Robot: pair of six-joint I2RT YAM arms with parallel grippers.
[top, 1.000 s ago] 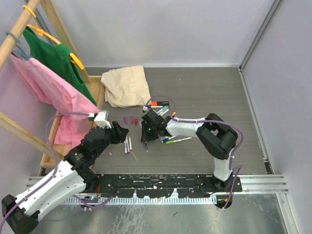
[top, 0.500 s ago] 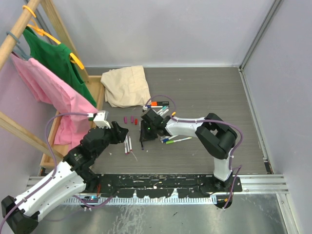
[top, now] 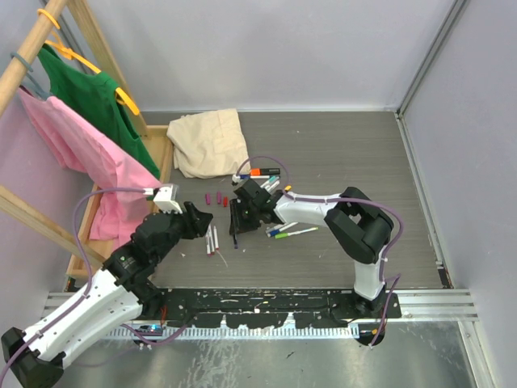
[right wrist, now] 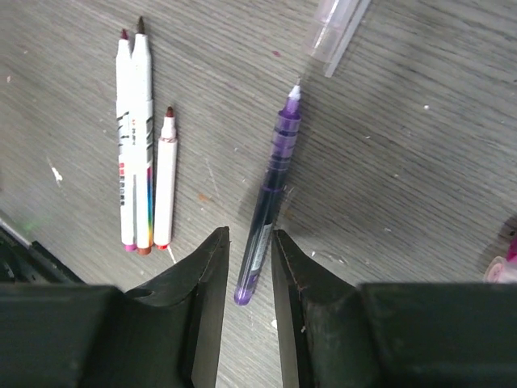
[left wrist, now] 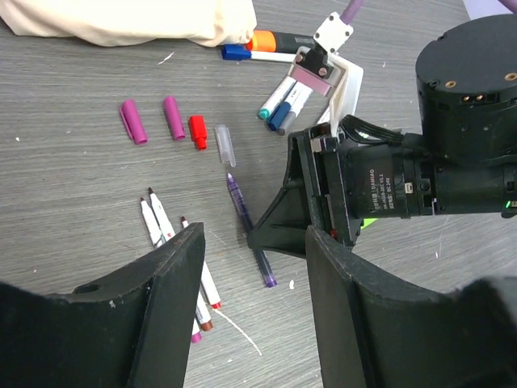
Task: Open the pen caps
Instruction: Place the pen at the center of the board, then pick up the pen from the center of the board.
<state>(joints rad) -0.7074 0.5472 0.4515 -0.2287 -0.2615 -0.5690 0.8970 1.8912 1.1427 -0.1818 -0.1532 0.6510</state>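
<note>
A purple pen (right wrist: 271, 202) lies uncapped on the grey table, its clear cap (right wrist: 338, 28) lying loose just beyond its tip. My right gripper (right wrist: 249, 242) stands open over the pen's rear end, one finger on each side, with a small gap to the barrel. Three uncapped white pens (right wrist: 137, 145) lie side by side to the left. Two purple pen caps (left wrist: 133, 121) and a red one (left wrist: 197, 132) lie loose farther back. My left gripper (left wrist: 254, 250) hovers open and empty near the white pens (top: 212, 240), facing the right gripper (top: 235, 229).
More capped pens (top: 269, 181) and a black marker with an orange cap (top: 260, 171) lie behind the right gripper; green and blue pens (top: 287, 232) lie under its arm. A beige cloth (top: 212, 141) sits at the back, and a wooden clothes rack (top: 81, 121) stands at the left.
My right gripper's jaws have widened off the purple pen, which now lies on the table, and the gripper has shifted slightly left. The left arm has barely moved.
</note>
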